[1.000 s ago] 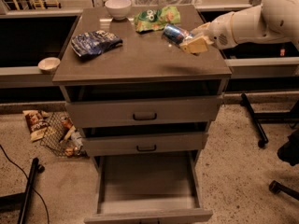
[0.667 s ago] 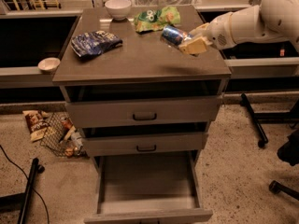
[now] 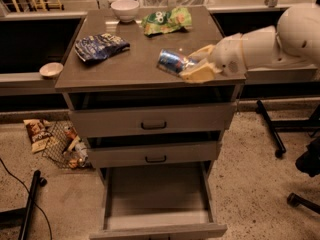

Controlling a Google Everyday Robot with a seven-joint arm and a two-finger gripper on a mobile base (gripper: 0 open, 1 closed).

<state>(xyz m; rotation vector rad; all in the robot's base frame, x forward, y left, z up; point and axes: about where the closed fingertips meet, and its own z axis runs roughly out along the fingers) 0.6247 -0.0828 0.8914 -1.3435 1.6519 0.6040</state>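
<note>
While my gripper [image 3: 188,67] clamps the blue can [image 3: 171,61] near the cabinet top [image 3: 125,71] front edge, chip bag [image 3: 100,46] lies apart.

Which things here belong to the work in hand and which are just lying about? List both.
In hand: end effector, at the right end of the blue can held above the cabinet top.
Lying about: white bowl, green bag, dark blue bag, open bottom drawer.
</note>
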